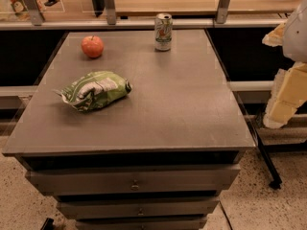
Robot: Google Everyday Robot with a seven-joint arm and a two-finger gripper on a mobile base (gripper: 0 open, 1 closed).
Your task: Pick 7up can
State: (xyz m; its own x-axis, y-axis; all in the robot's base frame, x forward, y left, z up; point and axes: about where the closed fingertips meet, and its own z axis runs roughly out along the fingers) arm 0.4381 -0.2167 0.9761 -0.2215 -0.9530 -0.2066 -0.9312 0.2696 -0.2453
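The 7up can (163, 31) is a slim silvery can with green markings. It stands upright at the far edge of the grey table top (182, 109), right of centre. My arm hangs at the right edge of the view, beside the table and off its surface. Its cream-coloured gripper (280, 104) points down, well to the right of the can and nearer to me. Nothing is seen in the gripper.
A red apple (92, 46) sits at the far left of the table. A crumpled green-and-white chip bag (95, 90) lies left of centre. A metal rail and shelving (144, 24) run just behind the can. Drawers (134, 181) are under the table top.
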